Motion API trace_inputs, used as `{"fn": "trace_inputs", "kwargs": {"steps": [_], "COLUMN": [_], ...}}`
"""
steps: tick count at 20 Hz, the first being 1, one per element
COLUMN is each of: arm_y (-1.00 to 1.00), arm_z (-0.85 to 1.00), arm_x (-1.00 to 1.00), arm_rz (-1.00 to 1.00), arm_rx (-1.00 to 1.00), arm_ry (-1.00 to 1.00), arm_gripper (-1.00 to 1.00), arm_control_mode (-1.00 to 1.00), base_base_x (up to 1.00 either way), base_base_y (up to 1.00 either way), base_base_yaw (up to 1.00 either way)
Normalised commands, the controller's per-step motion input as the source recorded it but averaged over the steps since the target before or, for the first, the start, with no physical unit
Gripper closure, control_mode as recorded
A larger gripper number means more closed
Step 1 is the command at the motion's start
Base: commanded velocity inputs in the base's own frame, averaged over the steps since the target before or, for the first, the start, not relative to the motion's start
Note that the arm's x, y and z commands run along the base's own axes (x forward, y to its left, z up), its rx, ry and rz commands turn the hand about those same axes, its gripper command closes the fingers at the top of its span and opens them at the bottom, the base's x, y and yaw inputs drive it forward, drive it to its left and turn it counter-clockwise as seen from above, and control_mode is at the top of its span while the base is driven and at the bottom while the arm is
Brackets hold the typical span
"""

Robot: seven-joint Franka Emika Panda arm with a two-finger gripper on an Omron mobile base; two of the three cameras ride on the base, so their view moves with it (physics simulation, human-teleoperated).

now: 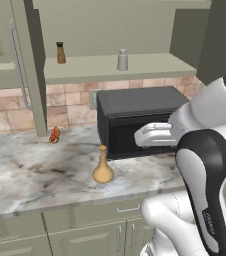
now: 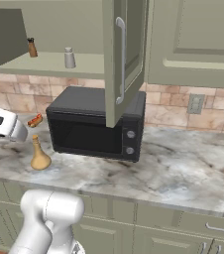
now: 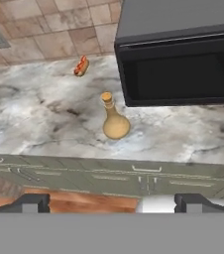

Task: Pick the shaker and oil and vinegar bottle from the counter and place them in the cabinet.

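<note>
On the marbled counter (image 3: 44, 119) the oil and vinegar bottle (image 3: 115, 119) stands well beyond the wide-open, empty tool (image 3: 111, 203).

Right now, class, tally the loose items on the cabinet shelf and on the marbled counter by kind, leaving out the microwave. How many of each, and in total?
Shakers: 2, the small light-grey shaker with a silvery top and the brown shaker with a dark cap, both on the pale-green cabinet shelf
Bottles: 1, the tan bulbous flask on the counter
Small orange-red items: 1
Total: 4
</note>
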Motion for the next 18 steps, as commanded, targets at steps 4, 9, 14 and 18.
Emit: {"fn": "trace_inputs", "kwargs": {"steps": [4, 9, 14, 18], "arm_y": [0.32, 0.08, 0.07, 0.2], "arm_z": [-0.39, -0.36, -0.25, -0.17], "arm_x": [0.09, 0.12, 0.4, 0.44], "arm_rz": [0.0, 0.02, 0.01, 0.0], "arm_rx": [-0.07, -0.11, -0.06, -0.02], "arm_ry": [0.0, -0.01, 0.0, 0.04], "arm_gripper": [-1.0, -1.0, -1.0, -1.0], "arm_control_mode": [-1.0, -1.0, -1.0, -1.0], "base_base_x": [0.0, 0.0, 0.0, 0.0], "base_base_y": [0.0, 0.0, 0.0, 0.0], "base_base_yaw": [0.0, 0.0, 0.0, 0.0]}}
